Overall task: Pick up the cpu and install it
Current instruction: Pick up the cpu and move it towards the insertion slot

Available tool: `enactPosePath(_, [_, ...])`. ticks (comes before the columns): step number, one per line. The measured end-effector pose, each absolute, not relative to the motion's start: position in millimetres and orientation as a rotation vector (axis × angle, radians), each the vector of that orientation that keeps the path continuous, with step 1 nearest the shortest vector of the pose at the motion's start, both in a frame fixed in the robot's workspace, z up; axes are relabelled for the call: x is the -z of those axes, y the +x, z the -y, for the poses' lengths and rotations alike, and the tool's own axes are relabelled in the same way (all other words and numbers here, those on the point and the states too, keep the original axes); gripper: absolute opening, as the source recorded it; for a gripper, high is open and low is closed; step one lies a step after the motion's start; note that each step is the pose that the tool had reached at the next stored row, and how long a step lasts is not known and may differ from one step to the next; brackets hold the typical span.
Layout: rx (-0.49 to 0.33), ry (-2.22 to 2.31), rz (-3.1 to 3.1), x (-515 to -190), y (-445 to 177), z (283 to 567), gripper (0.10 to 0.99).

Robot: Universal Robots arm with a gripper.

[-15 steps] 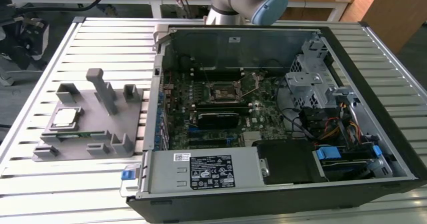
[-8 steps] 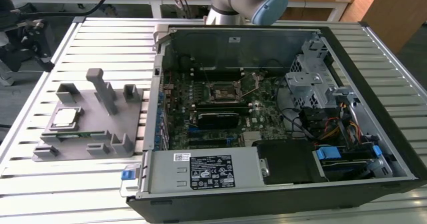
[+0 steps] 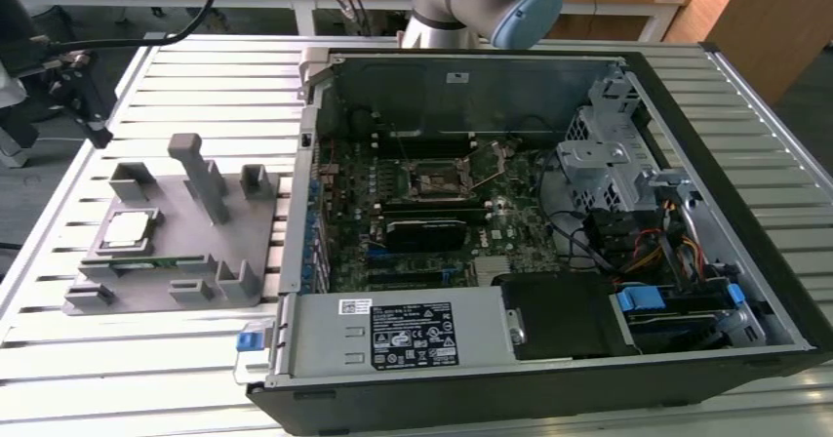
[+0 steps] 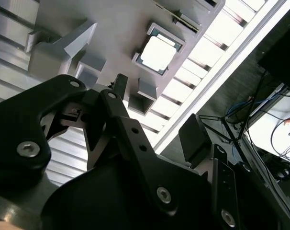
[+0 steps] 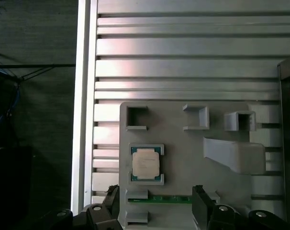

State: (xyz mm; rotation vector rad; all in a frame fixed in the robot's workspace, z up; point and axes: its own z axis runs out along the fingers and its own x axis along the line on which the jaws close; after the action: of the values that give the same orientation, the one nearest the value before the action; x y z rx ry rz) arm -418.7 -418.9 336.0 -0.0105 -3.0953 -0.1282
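Note:
The cpu (image 3: pixel 128 230) (image 4: pixel 158 52) (image 5: pixel 146 164), a small square chip with a silvery top, lies flat in a square recess of the grey holder plate (image 3: pixel 176 261) (image 5: pixel 183 139) at the exterior view's left. My gripper (image 3: pixel 92 115) (image 5: pixel 156 203) (image 4: pixel 156 106) hangs above the table just beyond the plate's far left corner, clear of the cpu. Its black fingers (image 5: pixel 201 201) stand apart with nothing between them. The motherboard socket (image 3: pixel 434 178) sits in the middle of the opened computer case, its latch lifted.
The open computer case (image 3: pixel 729 193) takes up the middle and right of the slatted aluminium table (image 3: pixel 195 76), with drive cage, cables and power supply inside. A green memory stick (image 3: pixel 143 263) (image 5: pixel 169 199) lies in a slot beside the cpu. Upright grey blocks (image 3: pixel 202 178) rise from the plate.

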Motion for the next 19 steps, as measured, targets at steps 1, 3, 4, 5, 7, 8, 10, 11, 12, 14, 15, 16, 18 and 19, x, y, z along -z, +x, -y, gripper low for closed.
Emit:
enactPosePath(1, [0.129,-0.01,3.094,-334.9,-418.7,419.0,0.706])
enactPosePath(3, [0.128,-0.009,3.093,-333.6,-418.7,419.0,0.706])
enactPosePath(4, [0.128,-0.009,3.093,-333.1,-418.6,419.0,0.706])
enactPosePath(5, [0.128,-0.009,3.093,-332.7,-418.7,419.1,0.706])
enactPosePath(7, [0.128,-0.009,3.092,-332.1,-418.7,419.1,0.706])
enactPosePath(8, [0.128,-0.009,3.092,-331.7,-418.7,419.1,0.706])
enactPosePath(10, [0.128,-0.009,3.092,-331.2,-418.7,419.1,0.706])
enactPosePath(11, [0.128,-0.009,3.092,-331.0,-418.7,419.1,0.706])
enactPosePath(12, [0.128,-0.009,3.092,-330.8,-418.7,419.1,0.706])
enactPosePath(14, [0.129,-0.009,3.093,-330.1,-418.9,419.1,0.706])
enactPosePath(15, [0.129,-0.009,3.093,-329.8,-418.9,419.1,0.706])
enactPosePath(16, [0.128,-0.009,3.092,-329.5,-419.0,419.1,0.706])
enactPosePath(18, [0.128,-0.009,3.092,-328.9,-419.0,419.1,0.706])
enactPosePath(19, [0.128,-0.009,3.091,-328.7,-419.1,419.0,0.706])
